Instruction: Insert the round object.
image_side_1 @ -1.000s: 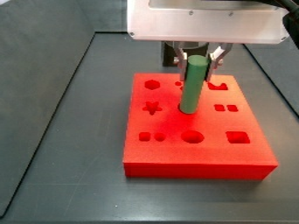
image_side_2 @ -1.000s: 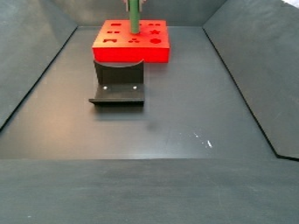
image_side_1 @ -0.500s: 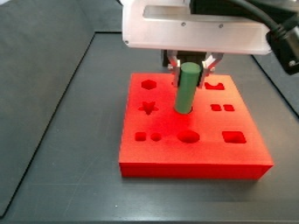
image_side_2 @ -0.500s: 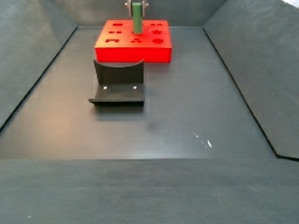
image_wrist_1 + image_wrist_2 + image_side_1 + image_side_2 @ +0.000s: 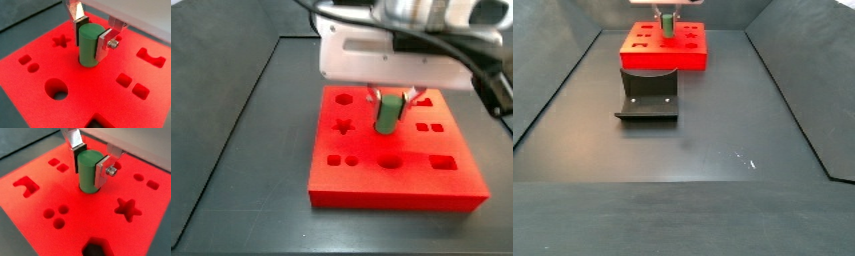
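The gripper (image 5: 93, 35) has its jaws clamped on the upper part of the green cylindrical peg (image 5: 89, 46), upright over the red block (image 5: 40, 193). Smooth and rigid, the peg probably slips easily; a grip near its top suits insertion.

The claw (image 5: 91, 31) has flat silver fingers (image 5: 105, 42), dark pads, a screw.

one green peg (image 5: 89, 45), one red block (image 5: 396, 168), one fixture (image 5: 648, 94), one hand (image 5: 92, 36).
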